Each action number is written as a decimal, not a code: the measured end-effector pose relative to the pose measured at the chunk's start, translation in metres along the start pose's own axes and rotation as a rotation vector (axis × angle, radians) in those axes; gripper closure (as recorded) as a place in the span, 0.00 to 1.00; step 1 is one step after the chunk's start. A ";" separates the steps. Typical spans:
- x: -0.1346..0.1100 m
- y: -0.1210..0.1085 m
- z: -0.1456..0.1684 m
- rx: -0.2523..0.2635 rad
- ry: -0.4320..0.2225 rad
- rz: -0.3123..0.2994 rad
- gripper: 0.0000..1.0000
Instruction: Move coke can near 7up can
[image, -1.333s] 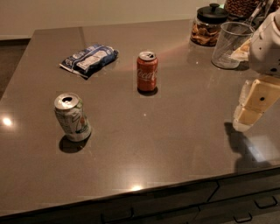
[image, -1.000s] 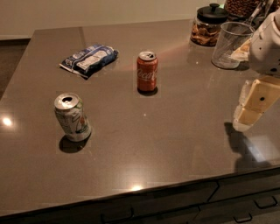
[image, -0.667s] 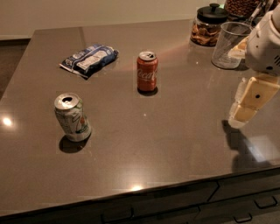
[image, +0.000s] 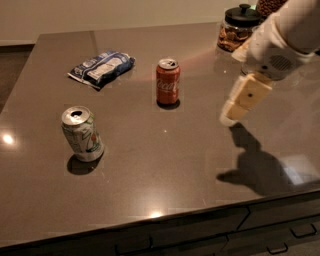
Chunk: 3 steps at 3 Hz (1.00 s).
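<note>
The red coke can (image: 168, 82) stands upright near the middle of the dark table (image: 160, 165). The 7up can (image: 82, 133), white with green markings and dented, stands at the front left, well apart from the coke can. My gripper (image: 236, 108) hangs above the table to the right of the coke can, a clear gap away from it, with nothing seen in it. Its cream finger points down and to the left.
A blue and white snack bag (image: 102, 66) lies at the back left. A glass jar with a black lid (image: 238, 27) stands at the back right, partly behind my arm. The table's front edge has drawers below it.
My gripper and arm have moved left, toward the coke can, and now cover the clear glass at the back right. The cans have not moved.
</note>
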<state>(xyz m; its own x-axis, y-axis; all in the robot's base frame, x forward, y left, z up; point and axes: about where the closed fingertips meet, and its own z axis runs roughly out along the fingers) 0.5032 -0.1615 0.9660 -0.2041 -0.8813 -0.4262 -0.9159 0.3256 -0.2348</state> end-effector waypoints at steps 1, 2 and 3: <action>-0.019 -0.015 0.020 0.011 -0.024 0.058 0.00; -0.044 -0.032 0.042 0.021 -0.097 0.126 0.00; -0.068 -0.051 0.061 0.027 -0.166 0.180 0.00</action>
<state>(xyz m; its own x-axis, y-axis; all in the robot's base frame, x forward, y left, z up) 0.5853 -0.0970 0.9534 -0.3017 -0.7406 -0.6004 -0.8599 0.4833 -0.1640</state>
